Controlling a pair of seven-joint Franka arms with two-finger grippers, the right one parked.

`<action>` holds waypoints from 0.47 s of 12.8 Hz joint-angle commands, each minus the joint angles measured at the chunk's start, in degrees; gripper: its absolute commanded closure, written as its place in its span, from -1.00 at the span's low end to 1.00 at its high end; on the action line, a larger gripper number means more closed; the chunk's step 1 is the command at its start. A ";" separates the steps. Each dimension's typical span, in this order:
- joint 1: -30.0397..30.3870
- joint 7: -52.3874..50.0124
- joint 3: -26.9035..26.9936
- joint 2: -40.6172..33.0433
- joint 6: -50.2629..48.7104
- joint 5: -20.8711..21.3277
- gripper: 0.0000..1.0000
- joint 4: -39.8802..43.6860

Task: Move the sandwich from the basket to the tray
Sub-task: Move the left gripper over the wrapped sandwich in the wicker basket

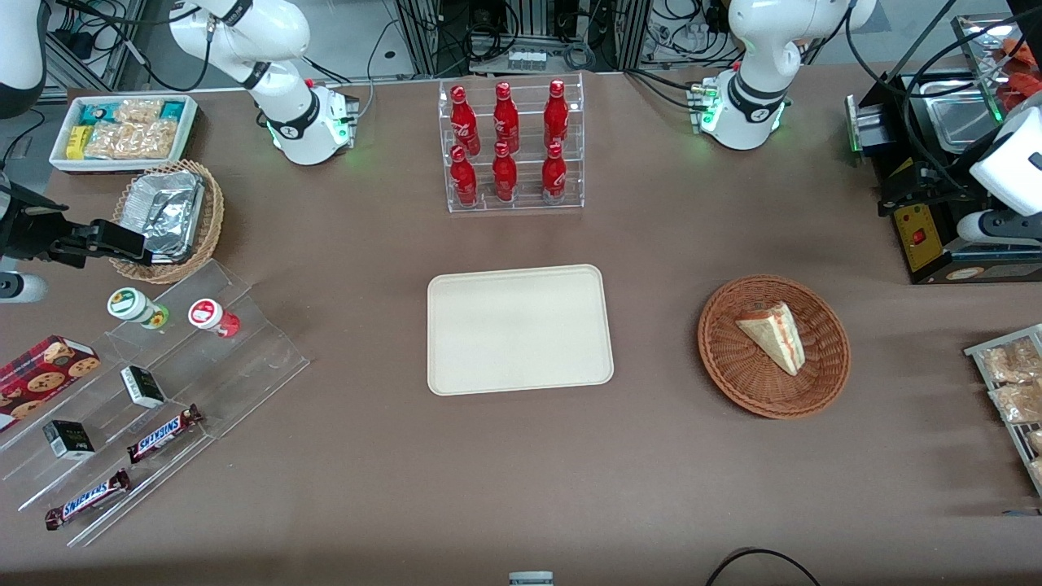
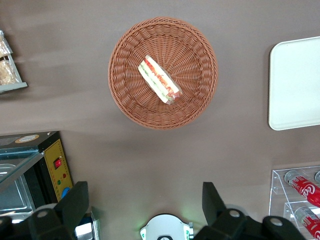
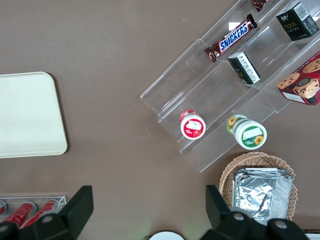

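A: Gripper state?
B: Spread wide, nothing between the fingers, touching nothing. It hangs high over bare table; from the wrist camera the basket sits at about 12 o'clock from the fingertips.

A: Where's the sandwich?
B: Lying in the reddish-brown wicker basket, roughly centred, toward the working arm's end of the table.

A: Which way does it point?
B: In the front view the long axis runs from 11 to 5 o'clock, narrow tip at 5, nearer the front camera. The striped cut edge with red, white and green filling runs along that same axis.

A: Tray?
B: Cream rectangle beside the basket, at its 9 o'clock in the front view, well apart, nothing on it.

A: Farther out?
B: Clear acrylic rack of red cola bottles at 12 o'clock from the tray, farther from the front camera.
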 commanded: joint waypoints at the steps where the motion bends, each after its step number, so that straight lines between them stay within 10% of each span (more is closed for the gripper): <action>1: 0.33 -2.75 -0.34 0.32 0.13 -0.45 -1.00 0.77; 6: 0.51 -3.12 -0.34 0.24 4.33 -0.45 -1.00 -5.28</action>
